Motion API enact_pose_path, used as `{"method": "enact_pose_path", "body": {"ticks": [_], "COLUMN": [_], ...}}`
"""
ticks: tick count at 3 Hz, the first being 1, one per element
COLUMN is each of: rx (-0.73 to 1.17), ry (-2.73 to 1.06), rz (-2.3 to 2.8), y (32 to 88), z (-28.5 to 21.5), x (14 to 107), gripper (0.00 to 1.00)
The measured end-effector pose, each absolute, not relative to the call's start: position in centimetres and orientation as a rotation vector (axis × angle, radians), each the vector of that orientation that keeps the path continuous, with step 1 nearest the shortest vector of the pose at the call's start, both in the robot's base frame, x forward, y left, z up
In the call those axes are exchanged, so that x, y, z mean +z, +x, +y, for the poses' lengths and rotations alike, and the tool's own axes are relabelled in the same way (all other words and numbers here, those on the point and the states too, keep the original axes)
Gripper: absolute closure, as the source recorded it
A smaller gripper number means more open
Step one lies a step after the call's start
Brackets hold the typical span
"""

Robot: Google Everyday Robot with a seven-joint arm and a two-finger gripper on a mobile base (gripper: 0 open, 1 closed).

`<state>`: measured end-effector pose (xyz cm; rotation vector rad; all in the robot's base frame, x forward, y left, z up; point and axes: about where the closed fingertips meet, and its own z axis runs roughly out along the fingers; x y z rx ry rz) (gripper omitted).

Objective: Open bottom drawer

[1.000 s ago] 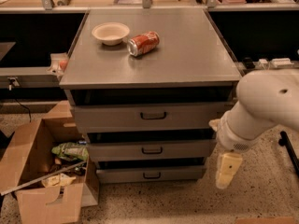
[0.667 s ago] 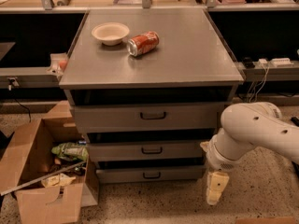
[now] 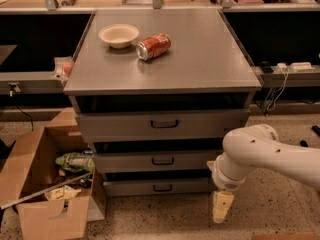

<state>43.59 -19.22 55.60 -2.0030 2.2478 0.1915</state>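
Observation:
The grey metal cabinet has three drawer fronts. The bottom drawer is the slimmest, with a small black handle at its centre; it looks closed or nearly so. My white arm comes in from the right. My gripper hangs low beside the cabinet's lower right corner, just right of the bottom drawer front and well above the floor, pointing down. It is apart from the handle, well to its right.
On the cabinet top sit a cream bowl and a red can lying on its side. An open cardboard box of rubbish stands on the floor at the left. Cables hang at the right.
My arm has swung left and down; the gripper dropped from beside the middle drawer to next to the bottom drawer's right end.

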Motion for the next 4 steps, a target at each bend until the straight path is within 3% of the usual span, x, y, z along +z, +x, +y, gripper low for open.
{"method": "enact_pose_path", "body": {"ticks": [4], "rx": [0.567], "ry": [-1.974], "rz": [2.138], "y": [45.4], "z": [-14.5], "x": [28.4], "gripper": [0.00]}}
